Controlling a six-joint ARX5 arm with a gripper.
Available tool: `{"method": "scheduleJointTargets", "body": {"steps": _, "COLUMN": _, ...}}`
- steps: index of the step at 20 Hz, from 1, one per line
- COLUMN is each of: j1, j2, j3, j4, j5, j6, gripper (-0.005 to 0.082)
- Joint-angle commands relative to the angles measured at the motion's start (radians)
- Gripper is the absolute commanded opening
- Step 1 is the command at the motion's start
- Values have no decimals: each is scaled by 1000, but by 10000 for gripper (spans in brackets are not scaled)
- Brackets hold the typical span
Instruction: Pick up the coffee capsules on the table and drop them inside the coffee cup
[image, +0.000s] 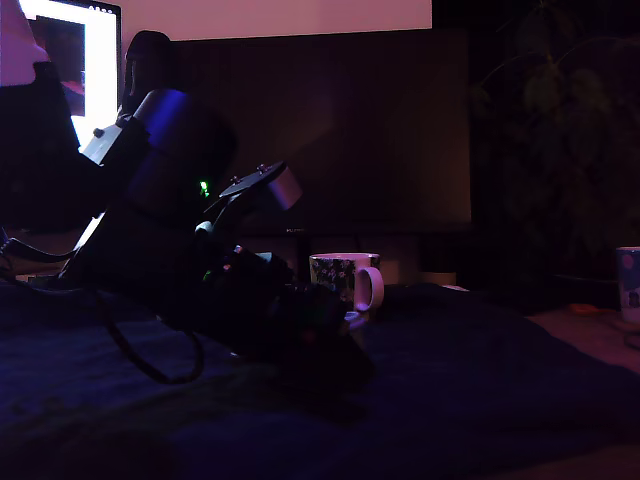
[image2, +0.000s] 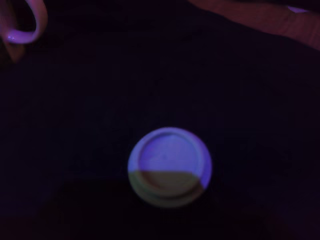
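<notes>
In the wrist view a pale round coffee capsule (image2: 170, 167) lies on the dark navy table (image2: 100, 110), seen from above with its flat rim showing. The gripper's fingers are lost in the darkness there. The coffee cup's white loop handle (image2: 24, 22) shows at the frame's corner. In the exterior view the arm reaches down to the cloth and the gripper (image: 335, 362) is a dark mass low over the table (image: 480, 380), just in front of the patterned coffee cup (image: 344, 279). The capsule is hidden in that view. Whether the gripper stands open or shut is too dark to read.
A pale blue-white cup (image: 628, 285) stands at the exterior view's far right edge. A lit monitor (image: 75, 60) glows at the back left. A black cable (image: 150, 360) loops over the cloth left of the arm. A bare brownish surface (image2: 260, 20) borders the cloth.
</notes>
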Motion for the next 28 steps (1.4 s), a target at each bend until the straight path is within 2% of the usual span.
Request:
{"method": "scheduleJointTargets", "body": {"steps": 1, "j1": -3, "j2": 19, "j3": 2, "j4": 21, "j5": -1, "j6": 6, "gripper": 250}}
{"method": "scheduleJointTargets", "body": {"steps": 11, "j1": 9, "j2": -23, "j3": 5, "j4": 135, "j5": -2, "j6": 6, "gripper": 250}}
{"method": "scheduleJointTargets", "body": {"steps": 15, "j1": 77, "j2": -75, "j3": 8, "j4": 135, "j5": -23, "j6": 13, "gripper": 250}}
{"method": "scheduleJointTargets", "body": {"steps": 20, "j1": 186, "j2": -124, "j3": 26, "j4": 133, "j5": -21, "j6": 12, "gripper": 250}}
{"method": "scheduleJointTargets", "body": {"steps": 28, "j1": 203, "j2": -127, "j3": 83, "j4": 117, "j5": -16, "j6": 12, "gripper": 250}}
